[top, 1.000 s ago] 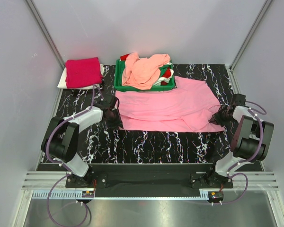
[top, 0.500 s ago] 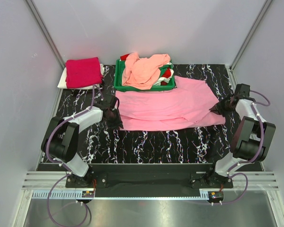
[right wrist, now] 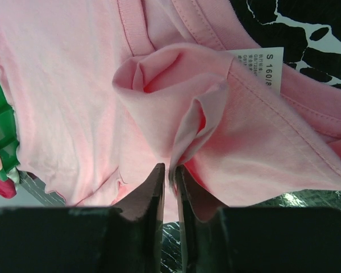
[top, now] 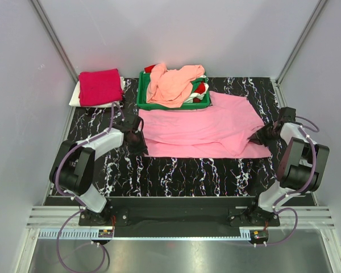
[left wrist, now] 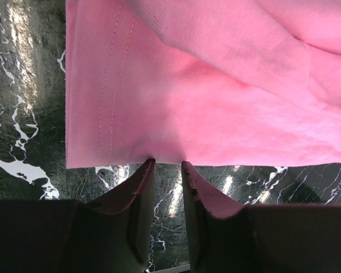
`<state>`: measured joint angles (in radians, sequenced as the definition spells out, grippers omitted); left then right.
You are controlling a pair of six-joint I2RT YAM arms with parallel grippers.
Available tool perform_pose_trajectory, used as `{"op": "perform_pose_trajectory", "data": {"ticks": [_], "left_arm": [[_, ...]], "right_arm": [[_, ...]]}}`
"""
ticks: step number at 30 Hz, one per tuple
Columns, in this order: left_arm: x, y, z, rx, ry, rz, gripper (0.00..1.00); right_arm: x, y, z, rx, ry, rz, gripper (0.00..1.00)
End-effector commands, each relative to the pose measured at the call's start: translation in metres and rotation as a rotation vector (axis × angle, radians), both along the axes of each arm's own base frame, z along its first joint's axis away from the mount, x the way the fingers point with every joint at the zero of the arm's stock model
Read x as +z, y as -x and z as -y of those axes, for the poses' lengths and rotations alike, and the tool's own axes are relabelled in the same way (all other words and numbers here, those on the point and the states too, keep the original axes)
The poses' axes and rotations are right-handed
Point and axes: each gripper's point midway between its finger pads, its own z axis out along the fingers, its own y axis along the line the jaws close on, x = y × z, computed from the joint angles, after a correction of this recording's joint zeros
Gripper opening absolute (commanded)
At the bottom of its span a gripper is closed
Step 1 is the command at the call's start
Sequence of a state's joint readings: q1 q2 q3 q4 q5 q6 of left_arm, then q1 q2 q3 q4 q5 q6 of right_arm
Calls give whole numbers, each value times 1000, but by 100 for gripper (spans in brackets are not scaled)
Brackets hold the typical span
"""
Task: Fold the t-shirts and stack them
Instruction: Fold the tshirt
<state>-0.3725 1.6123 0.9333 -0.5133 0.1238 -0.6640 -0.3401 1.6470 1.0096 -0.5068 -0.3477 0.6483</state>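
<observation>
Pink t-shirt (top: 204,128), limp, best held at edges: right gripper (right wrist: 169,166) pinches a collar-side fold; left gripper (left wrist: 166,164), barely open, meets the hem, grip unclear.

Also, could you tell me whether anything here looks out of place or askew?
The pink tee is bunched into a raised fold where the right gripper pinches it, beside its label. The peach tee lies heaped, unfolded, in the tray.
</observation>
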Motion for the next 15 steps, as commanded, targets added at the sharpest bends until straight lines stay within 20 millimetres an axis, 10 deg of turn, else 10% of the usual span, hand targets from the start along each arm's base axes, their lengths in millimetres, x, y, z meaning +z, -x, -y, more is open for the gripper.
{"op": "perform_pose_trajectory", "data": {"ticks": [1, 10, 15], "left_arm": [[12, -10, 9, -4, 36, 51, 29], [16, -8, 9, -8, 37, 59, 28], [26, -9, 9, -17, 41, 74, 28]], "right_arm": [[-1, -4, -7, 33, -14, 29, 20], [0, -16, -13, 34, -55, 63, 0], [33, -65, -25, 44, -65, 139, 0]]}}
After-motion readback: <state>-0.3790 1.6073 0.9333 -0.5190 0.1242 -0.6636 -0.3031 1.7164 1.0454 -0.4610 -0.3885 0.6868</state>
